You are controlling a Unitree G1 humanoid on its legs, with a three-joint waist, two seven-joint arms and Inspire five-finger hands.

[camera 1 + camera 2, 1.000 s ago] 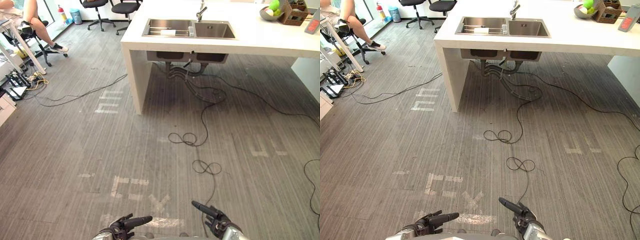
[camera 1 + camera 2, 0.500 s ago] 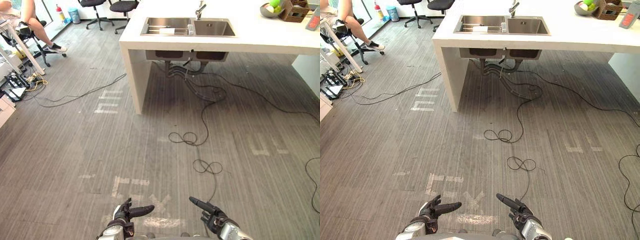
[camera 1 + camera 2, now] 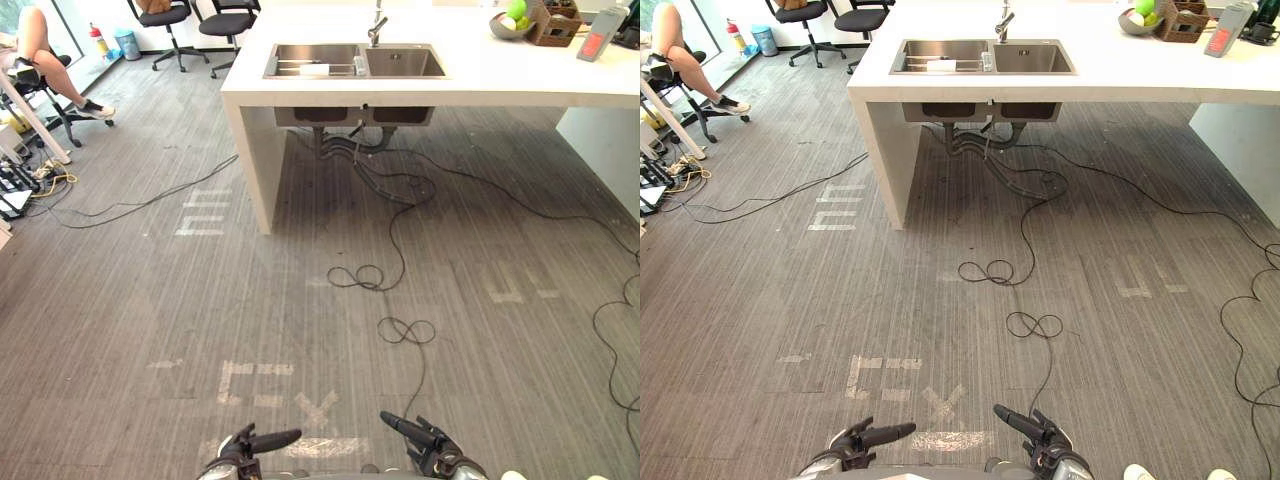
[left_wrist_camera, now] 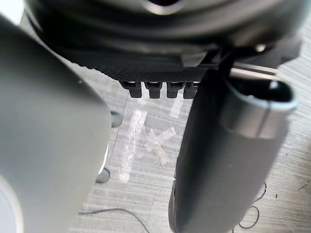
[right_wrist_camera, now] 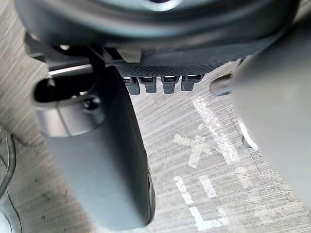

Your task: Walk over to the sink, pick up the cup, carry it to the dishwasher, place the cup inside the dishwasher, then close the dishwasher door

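While both hands hang low over the grey floor [image 3: 150,300], well apart from the white table [image 3: 520,78], the left hand [image 3: 248,444] and the right hand [image 3: 428,448] carry nothing, their fingers relaxed and thumbs pointing toward each other. Far ahead, the sink [image 3: 405,62] sits in the table, and what looks like a small clear cup [image 3: 359,65] stands in its left basin by the divider, near the faucet [image 3: 375,22].

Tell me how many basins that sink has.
2. The left basin holds a rack and a white item; the right basin sits by the faucet. Parts of both interiors are hidden.
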